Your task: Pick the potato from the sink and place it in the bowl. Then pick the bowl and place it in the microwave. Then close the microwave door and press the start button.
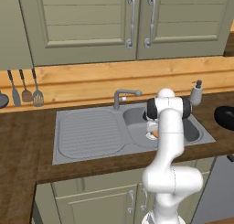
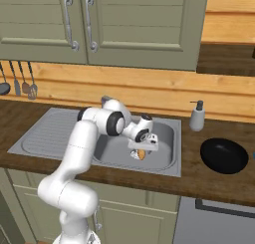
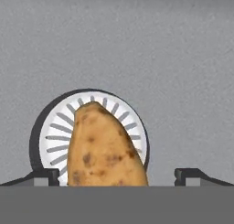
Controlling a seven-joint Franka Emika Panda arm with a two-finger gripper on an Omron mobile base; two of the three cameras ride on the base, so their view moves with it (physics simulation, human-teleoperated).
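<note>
Potato (image 3: 106, 147) between spread fingers (image 3: 45, 175), seemingly unlabelled, over sink (image 3: 137, 45) drain.

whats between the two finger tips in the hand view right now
The potato lies between the open gripper's fingertips, with gaps on both sides. It lies over the drain ring on the sink floor.

Glossy white rounded arm (image 1: 170, 141) segments, black joint bands, small dark fingers (image 3: 45, 175).
</note>
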